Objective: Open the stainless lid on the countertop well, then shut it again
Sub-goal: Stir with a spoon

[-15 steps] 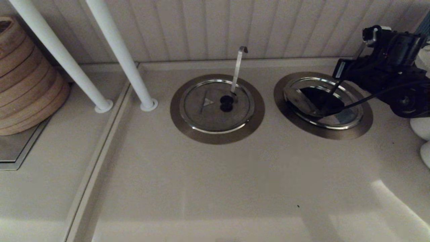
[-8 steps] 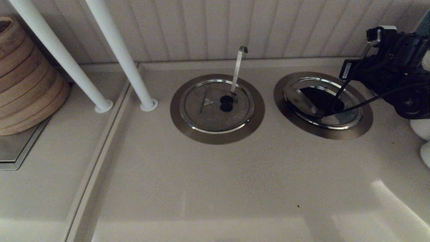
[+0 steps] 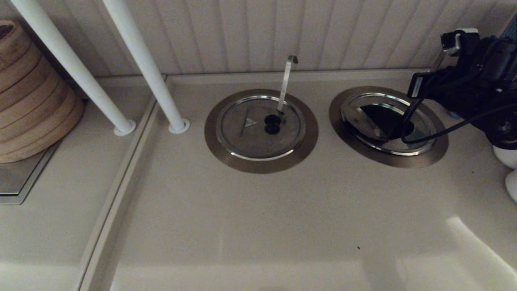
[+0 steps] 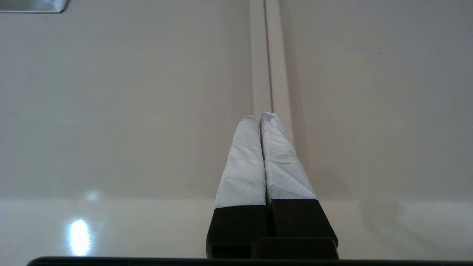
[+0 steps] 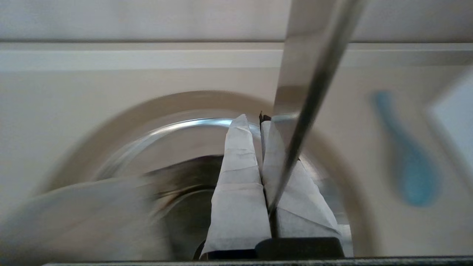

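Observation:
The stainless lid [image 3: 359, 119] lies in the countertop well, inside its dull-steel ring [image 3: 387, 162]. It mirrors the wall and my dark arm. Its black knob [image 3: 408, 129] and bluish patch [image 3: 418, 139] show near the right side. My right gripper [image 3: 417, 87] hovers over the well's far right rim, above and apart from the knob. Its taped fingers are shut on a thin flat utensil handle. The straight flat utensil handle [image 5: 295, 74] rises from between the fingers, and a dark cable crosses in front. My left gripper [image 4: 260, 115] is shut over bare counter, out of the head view.
The other well's lid [image 3: 246, 137], with a hook-tipped handle [image 3: 286, 81], sits to the left. Two white poles [image 3: 149, 72] and a stack of wooden steamers [image 3: 28, 101] stand further left. White objects [image 3: 509, 157] are at the right edge, and a blue spoon [image 5: 414, 173] lies beside the well.
My right gripper has drawn back to the right and slightly upward, away from the lid's middle. The dark reflection on the lid has shrunk. The lid itself has stayed in place.

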Controlling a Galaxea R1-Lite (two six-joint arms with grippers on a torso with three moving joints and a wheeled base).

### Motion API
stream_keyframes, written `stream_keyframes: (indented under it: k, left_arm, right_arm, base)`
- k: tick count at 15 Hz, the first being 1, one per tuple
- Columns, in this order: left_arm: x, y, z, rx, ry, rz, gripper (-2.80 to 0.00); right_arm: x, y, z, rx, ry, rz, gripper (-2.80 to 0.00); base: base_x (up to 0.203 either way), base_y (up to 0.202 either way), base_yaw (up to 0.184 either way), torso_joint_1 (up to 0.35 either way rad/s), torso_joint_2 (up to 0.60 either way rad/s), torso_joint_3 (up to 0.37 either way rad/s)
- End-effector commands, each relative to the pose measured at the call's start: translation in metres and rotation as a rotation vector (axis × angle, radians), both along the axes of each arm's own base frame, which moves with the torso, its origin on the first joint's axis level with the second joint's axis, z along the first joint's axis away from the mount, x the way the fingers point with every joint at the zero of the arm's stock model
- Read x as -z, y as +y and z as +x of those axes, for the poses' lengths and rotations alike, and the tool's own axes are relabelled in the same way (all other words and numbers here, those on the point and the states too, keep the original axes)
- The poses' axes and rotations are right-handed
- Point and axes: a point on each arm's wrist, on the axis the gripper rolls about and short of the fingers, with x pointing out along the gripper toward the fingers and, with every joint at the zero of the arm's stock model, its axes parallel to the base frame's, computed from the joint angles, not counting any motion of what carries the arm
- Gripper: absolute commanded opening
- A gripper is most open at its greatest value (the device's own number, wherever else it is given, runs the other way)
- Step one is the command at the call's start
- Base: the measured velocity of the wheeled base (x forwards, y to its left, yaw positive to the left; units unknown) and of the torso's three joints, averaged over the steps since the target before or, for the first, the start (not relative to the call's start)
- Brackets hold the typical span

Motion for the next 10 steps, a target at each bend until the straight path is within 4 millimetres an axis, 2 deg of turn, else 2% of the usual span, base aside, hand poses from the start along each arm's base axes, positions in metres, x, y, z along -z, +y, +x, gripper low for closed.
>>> stream_keyframes:
  k: [1, 3, 5, 8, 10]
  left_arm:
    - [0.000, 0.000, 0.000, -0.001, 0.001, 0.000, -2.80]
    - [0.000, 0.000, 0.000, -0.001, 0.001, 0.000, -2.80]
    - [0.000, 0.000, 0.000, -0.001, 0.001, 0.000, -2.80]
    - [0.000, 0.000, 0.000, -0.001, 0.001, 0.000, -2.80]
    - [0.000, 0.000, 0.000, -0.001, 0.001, 0.000, -2.80]
  right_arm:
    - [-0.002, 0.017, -0.009, -0.049, 0.002, 0.001, -2.80]
    - [0.001, 0.023, -0.007, -0.063, 0.006, 0.016, -2.80]
    - [0.007, 0.023, 0.007, -0.061, 0.010, 0.050, -2.80]
    - [0.009, 0.002, 0.031, 0.037, -0.036, 0.066, -2.80]
    - [0.001, -0.010, 0.028, 0.069, -0.065, 0.065, -2.80]
  base:
    - [0.000, 0.000, 0.000, 0.000, 0.00, 0.000]
    - [0.000, 0.000, 0.000, 0.000, 0.00, 0.000]
    - [0.000, 0.000, 0.000, 0.000, 0.00, 0.000]
    - [0.000, 0.000, 0.000, 0.000, 0.00, 0.000]
    - [0.000, 0.000, 0.000, 0.000, 0.00, 0.000]
